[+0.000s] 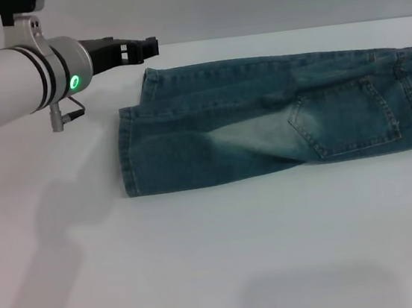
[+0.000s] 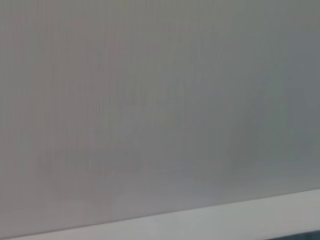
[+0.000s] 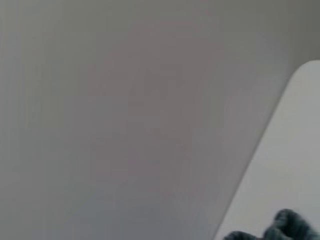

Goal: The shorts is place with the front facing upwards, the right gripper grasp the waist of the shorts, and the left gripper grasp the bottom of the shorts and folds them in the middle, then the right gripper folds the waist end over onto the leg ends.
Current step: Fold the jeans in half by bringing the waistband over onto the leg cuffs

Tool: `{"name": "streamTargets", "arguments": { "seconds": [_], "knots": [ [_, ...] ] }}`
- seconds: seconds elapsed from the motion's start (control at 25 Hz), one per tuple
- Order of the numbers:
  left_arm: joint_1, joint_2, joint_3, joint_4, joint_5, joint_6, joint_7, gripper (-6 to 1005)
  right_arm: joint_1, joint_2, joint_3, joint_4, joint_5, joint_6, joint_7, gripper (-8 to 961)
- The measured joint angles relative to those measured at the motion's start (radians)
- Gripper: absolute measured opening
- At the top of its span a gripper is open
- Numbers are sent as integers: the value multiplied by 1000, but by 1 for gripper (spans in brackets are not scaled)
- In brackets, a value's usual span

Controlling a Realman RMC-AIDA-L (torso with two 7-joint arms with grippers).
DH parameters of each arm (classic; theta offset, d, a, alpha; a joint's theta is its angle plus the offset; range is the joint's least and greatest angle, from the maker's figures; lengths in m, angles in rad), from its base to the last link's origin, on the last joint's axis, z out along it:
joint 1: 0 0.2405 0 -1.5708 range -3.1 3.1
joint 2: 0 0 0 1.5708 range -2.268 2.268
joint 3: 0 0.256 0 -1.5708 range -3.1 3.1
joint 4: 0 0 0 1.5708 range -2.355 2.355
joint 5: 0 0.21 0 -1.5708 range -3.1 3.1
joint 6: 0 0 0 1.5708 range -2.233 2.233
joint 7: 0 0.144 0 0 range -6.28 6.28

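Note:
The shorts [image 1: 262, 121] lie flat across the far half of the white table [image 1: 219, 257], folded lengthwise, with a stitched patch pocket [image 1: 344, 118] on top. The leg ends [image 1: 128, 152] point left, one hem set a little behind the other. The waist runs out of the head view at the right edge. My left gripper [image 1: 133, 50] hovers above the table just beyond the far left corner of the hems, apart from the cloth and holding nothing. The right gripper is out of view; the right wrist view shows only a ruffled bit of denim [image 3: 290, 225] near the table edge.
The table's far edge [image 1: 289, 31] runs just behind the shorts, with a grey wall beyond it. The left wrist view shows that wall and a strip of table [image 2: 225, 220].

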Motion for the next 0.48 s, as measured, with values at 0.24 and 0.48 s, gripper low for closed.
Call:
{"name": "streamTargets", "arguments": {
  "seconds": [0.24, 0.48],
  "knots": [
    [7, -1, 6, -7, -1, -29, 1, 770, -20, 1, 0, 7, -8, -8, -1, 448],
    [16, -2, 20, -8, -4, -53, 1, 813, -20, -4, 1, 9, -24, -42, 3, 459]
  ]
}}
